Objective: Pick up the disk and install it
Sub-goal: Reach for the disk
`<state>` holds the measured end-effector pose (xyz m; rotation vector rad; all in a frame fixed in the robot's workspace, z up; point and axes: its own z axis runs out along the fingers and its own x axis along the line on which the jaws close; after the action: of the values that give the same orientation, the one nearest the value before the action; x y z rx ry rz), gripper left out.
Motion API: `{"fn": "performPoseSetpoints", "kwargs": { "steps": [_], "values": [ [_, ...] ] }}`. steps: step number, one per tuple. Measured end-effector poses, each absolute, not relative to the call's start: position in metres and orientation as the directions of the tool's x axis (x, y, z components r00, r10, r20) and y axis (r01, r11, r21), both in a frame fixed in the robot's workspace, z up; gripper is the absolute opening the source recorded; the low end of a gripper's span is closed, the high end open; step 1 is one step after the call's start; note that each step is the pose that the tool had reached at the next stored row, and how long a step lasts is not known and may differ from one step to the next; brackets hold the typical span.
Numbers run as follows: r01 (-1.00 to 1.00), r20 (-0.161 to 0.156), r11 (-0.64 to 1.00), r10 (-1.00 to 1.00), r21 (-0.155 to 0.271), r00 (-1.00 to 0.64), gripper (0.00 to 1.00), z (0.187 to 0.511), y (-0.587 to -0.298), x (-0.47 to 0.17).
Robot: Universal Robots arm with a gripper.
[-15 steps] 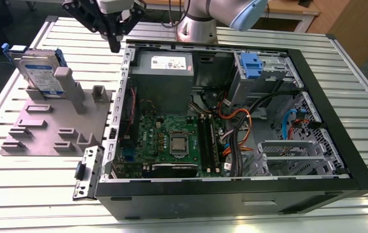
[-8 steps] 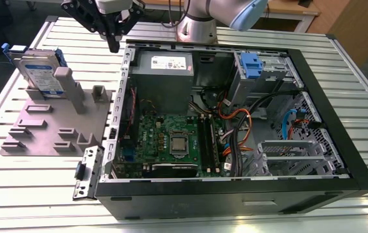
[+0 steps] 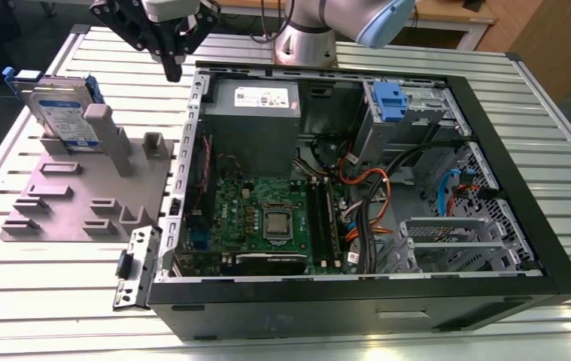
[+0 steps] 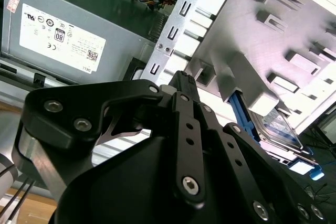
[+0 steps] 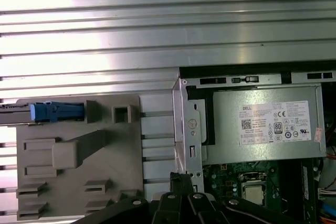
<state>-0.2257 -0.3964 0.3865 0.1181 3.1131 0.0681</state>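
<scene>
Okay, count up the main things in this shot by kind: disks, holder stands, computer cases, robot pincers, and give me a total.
Disk: 1
Grey holder stand: 1
Open computer case: 1
Pincer: 1
Total: 4

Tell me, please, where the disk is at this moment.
The disk stands on its edge in the grey fixture at the exterior view's left, outside the computer case. The pincer hangs between disk and case, not touching the disk.
</scene>
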Motion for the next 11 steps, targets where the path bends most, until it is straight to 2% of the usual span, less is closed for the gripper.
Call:
{"fn": "performPoseSetpoints", "kwargs": {
  "steps": [11],
  "values": [
    [0.075, -0.024, 0.996, 0.076, 0.045, -0.997, 0.11, 0.3863, -0.3952, -0.2315]
  ]
}}
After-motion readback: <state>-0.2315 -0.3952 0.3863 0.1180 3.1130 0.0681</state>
